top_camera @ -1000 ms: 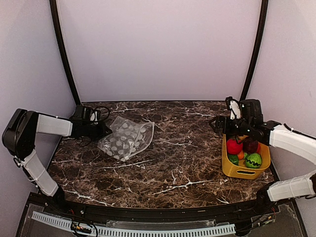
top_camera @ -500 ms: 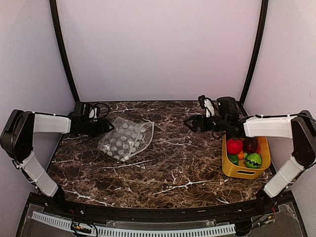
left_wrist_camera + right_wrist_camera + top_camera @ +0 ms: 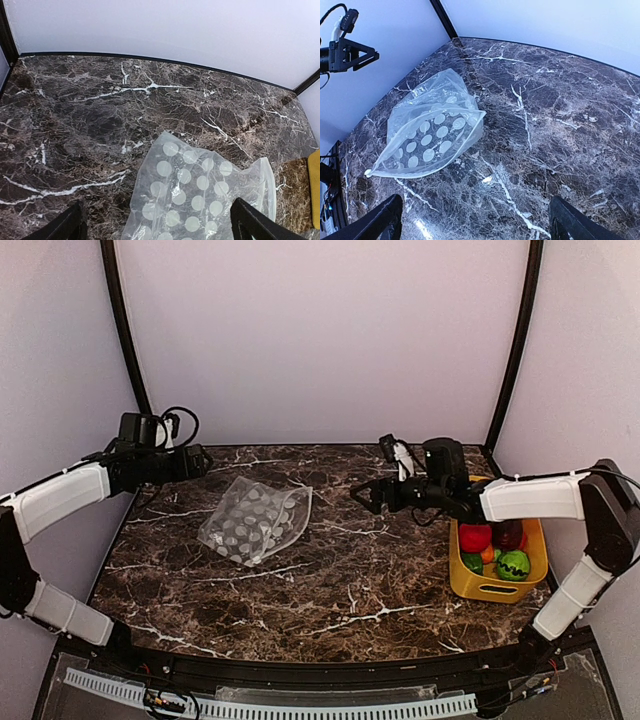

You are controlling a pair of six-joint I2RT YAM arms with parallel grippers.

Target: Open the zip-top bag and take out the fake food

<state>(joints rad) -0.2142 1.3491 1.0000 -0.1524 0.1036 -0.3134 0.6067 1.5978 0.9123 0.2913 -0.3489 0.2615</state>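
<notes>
The zip-top bag (image 3: 255,522) lies flat on the marble table, left of the middle, clear with white dots. In the right wrist view the bag (image 3: 427,132) has its mouth gaping and no fruit shows inside. The fake food, a red ball (image 3: 474,537), a maroon one (image 3: 507,532) and a small orange one (image 3: 487,554), sits in a yellow bin (image 3: 480,588) at the right. My left gripper (image 3: 196,460) hangs open, up and left of the bag (image 3: 200,192), touching nothing. My right gripper (image 3: 365,495) is open over the table, right of the bag.
Green toy vegetables (image 3: 513,564) share the yellow bin with the fruits. Black frame posts rise at the back corners (image 3: 125,340), with pale walls on three sides. The left gripper (image 3: 350,52) shows at the top left of the right wrist view.
My left gripper opened, moved away from the bag's left edge and rose back to the left. My right arm swung left from over the bin toward the table's middle, still open.
</notes>
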